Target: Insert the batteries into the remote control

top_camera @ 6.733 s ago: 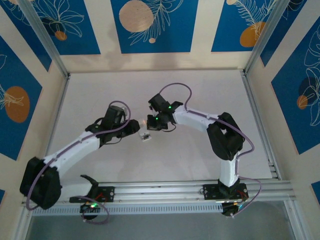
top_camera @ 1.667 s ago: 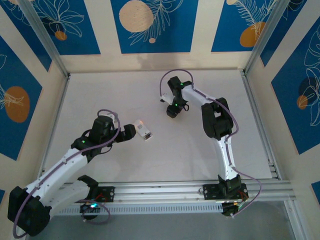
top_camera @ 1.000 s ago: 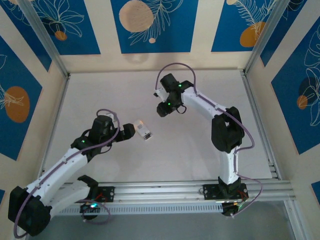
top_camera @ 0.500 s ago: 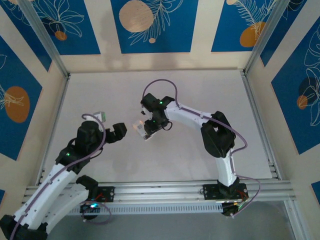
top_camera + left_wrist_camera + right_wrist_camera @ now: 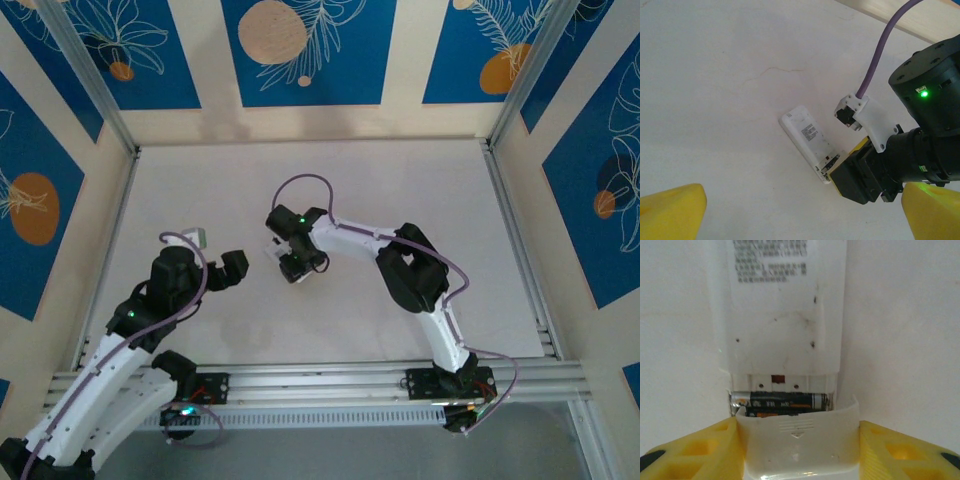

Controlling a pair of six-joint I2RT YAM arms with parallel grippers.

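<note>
Right gripper (image 5: 799, 432) pinches the white battery cover (image 5: 799, 452) at one end of the remote control (image 5: 785, 315). I see the remote control lying face down on the counter (image 5: 715, 75), two batteries (image 5: 782, 402) in its slot. Left gripper (image 5: 232, 268) is spread wide, off to one side.

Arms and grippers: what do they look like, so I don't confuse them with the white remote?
The left arm and right arm have white links, black joints and a purple cable each, plus small green lights. The left gripper and right gripper have black bodies; their fingers are yellow.
</note>
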